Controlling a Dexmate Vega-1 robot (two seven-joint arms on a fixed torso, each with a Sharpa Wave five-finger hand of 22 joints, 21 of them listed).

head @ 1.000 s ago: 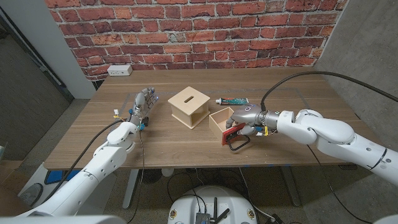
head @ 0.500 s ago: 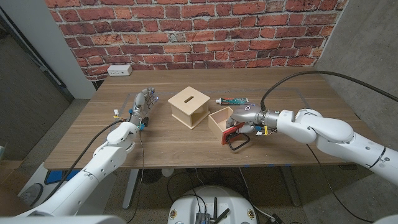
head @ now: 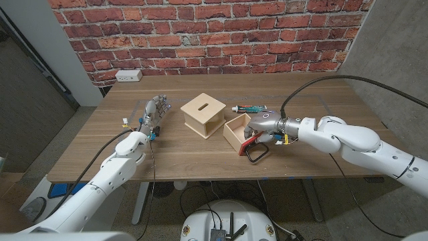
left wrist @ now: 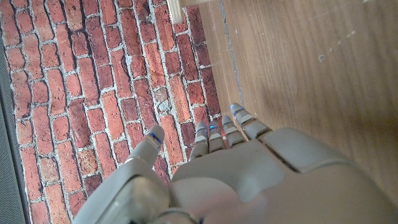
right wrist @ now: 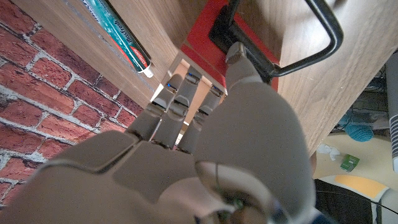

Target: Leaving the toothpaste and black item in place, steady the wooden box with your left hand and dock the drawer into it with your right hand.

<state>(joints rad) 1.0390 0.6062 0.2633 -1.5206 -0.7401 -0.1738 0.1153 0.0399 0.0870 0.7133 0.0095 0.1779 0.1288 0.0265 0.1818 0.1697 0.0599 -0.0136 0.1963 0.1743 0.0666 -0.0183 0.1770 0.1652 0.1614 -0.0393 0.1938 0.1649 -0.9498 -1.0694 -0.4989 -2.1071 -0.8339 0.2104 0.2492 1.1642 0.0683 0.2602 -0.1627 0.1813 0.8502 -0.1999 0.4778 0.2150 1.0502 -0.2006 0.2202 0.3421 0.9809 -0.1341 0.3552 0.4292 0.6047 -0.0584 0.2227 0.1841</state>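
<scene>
Barely moved since the earlier frame, the open wooden drawer with red front stays gripped by the right hand, near the slotted wooden box. At one o'clock lies the toothpaste tube; the black loop handle sits at five. Left hand hovers apart, fingers spread.

Left wrist view: fingers extended over bare wooden table.

Right wrist view: fingers clamp the drawer's red front.

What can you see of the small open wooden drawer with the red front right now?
The light wooden drawer with a red front panel sits on the wooden table, open side up, just right of the slotted wooden box and not yet docked in it. A black loop handle hangs off its red face toward the table's near edge. The right hand grips it at the red front, fingers reaching inside. Its interior looks empty where visible.
</scene>
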